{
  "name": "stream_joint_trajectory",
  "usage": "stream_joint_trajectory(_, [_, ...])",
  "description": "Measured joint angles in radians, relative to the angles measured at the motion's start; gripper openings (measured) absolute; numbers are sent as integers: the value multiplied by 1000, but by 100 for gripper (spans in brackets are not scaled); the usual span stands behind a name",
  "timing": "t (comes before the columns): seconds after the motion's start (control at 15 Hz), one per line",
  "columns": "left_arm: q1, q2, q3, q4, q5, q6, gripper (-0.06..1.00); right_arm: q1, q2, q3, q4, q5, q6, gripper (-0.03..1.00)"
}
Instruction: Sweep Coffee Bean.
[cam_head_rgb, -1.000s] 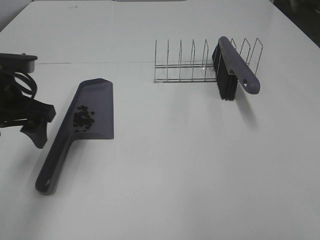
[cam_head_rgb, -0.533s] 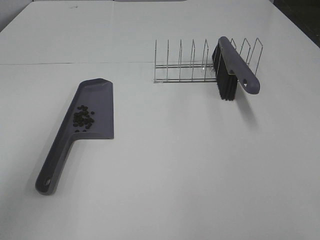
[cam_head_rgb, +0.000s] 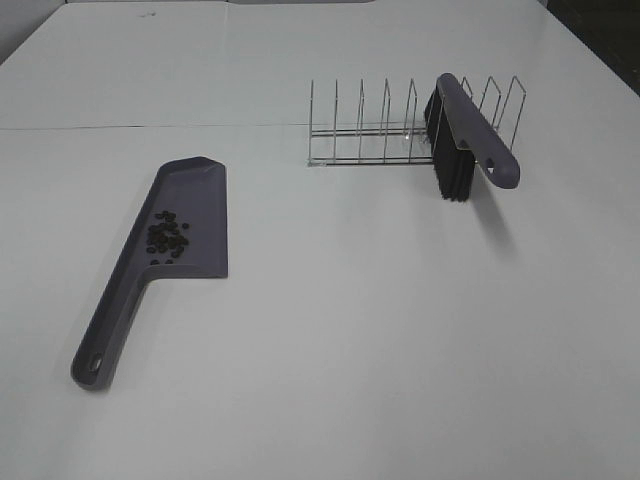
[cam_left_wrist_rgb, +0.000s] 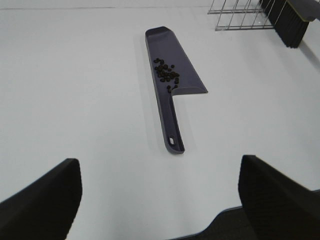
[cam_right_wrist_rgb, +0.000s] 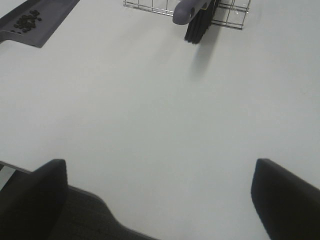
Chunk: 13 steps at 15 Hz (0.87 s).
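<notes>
Exterior high view: the coffee bean (cam_head_rgb: 167, 236) cluster is seen lying inside the dustpan (cam_head_rgb: 190, 215), close to the handle junction, on the left part of the bench (cam_head_rgb: 330, 330). The brush (cam_head_rgb: 466, 135) is seen resting in the wire rack (cam_head_rgb: 390, 130), well apart from the dustpan. No loose beans are seen on the bench, so the sweeping is judged essentially complete.

Neither arm appears in the exterior view. The left tool (cam_left_wrist_rgb: 160, 200) is shown with its fingers (cam_left_wrist_rgb: 45, 200) spread wide and nothing between them, aimed toward the dustpan handle from a distance. The right tool (cam_right_wrist_rgb: 160, 200) is likewise shown spread wide and unloaded.

Hazards:
- If the dustpan is lifted with its mouth tilted down, the beans could be spilled over the open lip.
- If the handle is knocked, the beans could be scattered.
</notes>
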<state>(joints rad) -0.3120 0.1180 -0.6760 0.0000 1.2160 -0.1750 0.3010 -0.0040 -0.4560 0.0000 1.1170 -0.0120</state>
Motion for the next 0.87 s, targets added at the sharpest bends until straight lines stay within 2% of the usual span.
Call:
stream_joint_trajectory(0.13, [0, -86, 47, 0, 2, 25, 77, 0, 0, 0, 0, 0, 0, 93])
stream_joint_trajectory(0.2, [0, -121, 96, 0, 9, 76, 77, 0, 0, 0, 5, 0, 0, 93])
stream_joint_trajectory(0.33, [0, -121, 105, 0, 8, 99, 77, 0, 0, 0, 5, 0, 0, 93])
stream_joint_trajectory(0.53, [0, -124, 150, -22, -111, 104, 77, 0, 0, 0, 5, 0, 0, 93])
stream_joint_trajectory(0.87, [0, -125, 156, -31, -136, 105, 77, 0, 0, 0, 5, 0, 0, 93])
